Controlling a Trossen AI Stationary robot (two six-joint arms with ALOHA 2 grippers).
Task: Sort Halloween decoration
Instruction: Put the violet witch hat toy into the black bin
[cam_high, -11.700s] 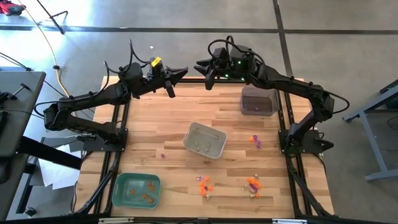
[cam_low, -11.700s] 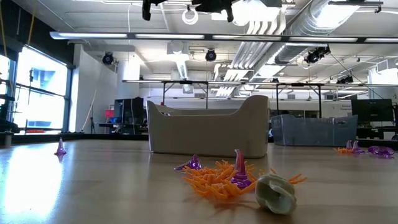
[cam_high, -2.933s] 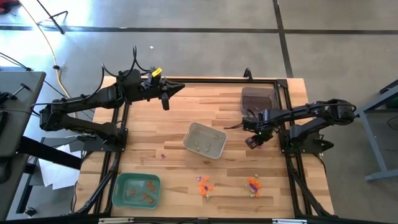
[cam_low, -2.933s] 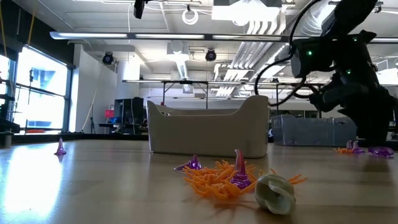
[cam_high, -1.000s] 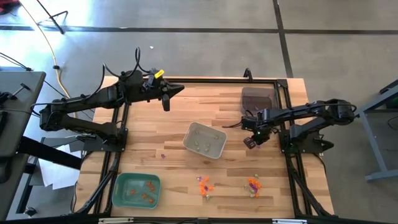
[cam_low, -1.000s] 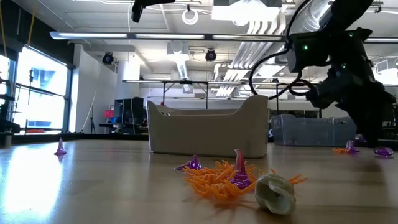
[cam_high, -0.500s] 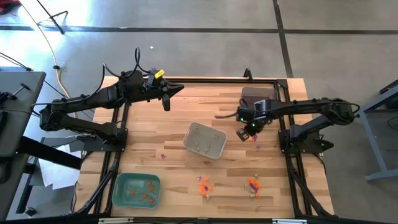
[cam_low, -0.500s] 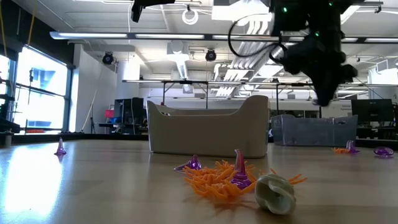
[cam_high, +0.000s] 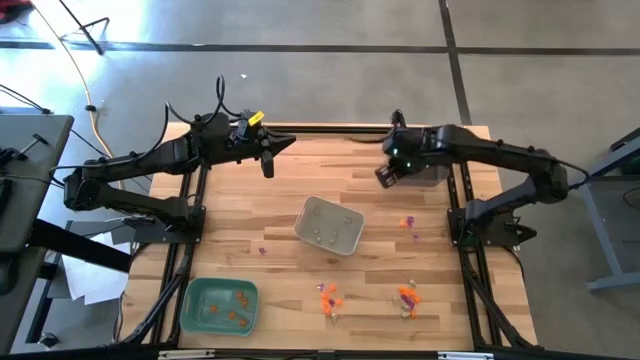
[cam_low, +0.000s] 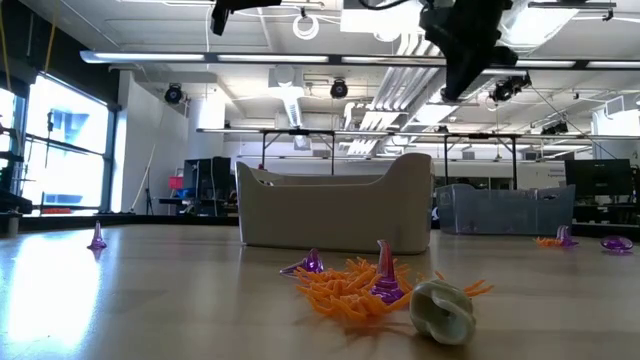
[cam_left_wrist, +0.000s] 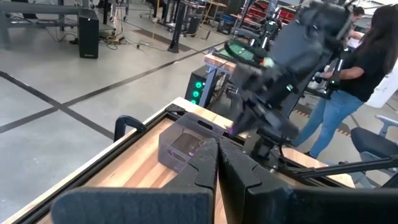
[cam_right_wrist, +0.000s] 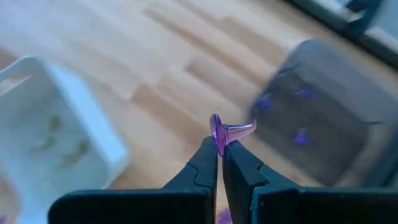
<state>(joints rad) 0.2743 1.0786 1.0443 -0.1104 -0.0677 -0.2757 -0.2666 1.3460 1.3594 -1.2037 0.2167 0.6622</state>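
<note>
My right gripper (cam_high: 383, 178) hangs high over the table just left of the dark grey tray (cam_high: 418, 160), shut on a small purple hat-shaped trinket (cam_right_wrist: 224, 130). Several purple trinkets lie in that tray (cam_right_wrist: 311, 118). A beige tray (cam_high: 330, 225) stands mid-table and a green tray (cam_high: 220, 305) at the near left. Loose purple trinkets (cam_high: 408, 224) lie right of the beige tray, and orange clumps (cam_high: 329, 298) (cam_high: 406, 296) lie near the front edge. My left gripper (cam_high: 267, 165) waits shut above the far left of the table. My right gripper pinches the purple trinket by the edge of its flat brim (cam_right_wrist: 216, 138), only at the free ends of the two fingers. The fingers slant down from above. The trinket is lifted clear of the table, its cone (cam_right_wrist: 241, 129) pointing sideways toward the grey tray.
In the low view an orange clump (cam_low: 350, 285) with a purple cone (cam_low: 385, 272) and a whitish trinket (cam_low: 443, 310) lies nearest; another purple cone (cam_low: 97, 238) stands at the left. A person (cam_left_wrist: 373, 56) stands beyond the table's right side.
My right gripper has risen from the table's right middle and gone toward the far edge, up beside the dark grey tray, carrying the purple trinket clear of the wood. The other loose purple trinkets stay where they lay.
</note>
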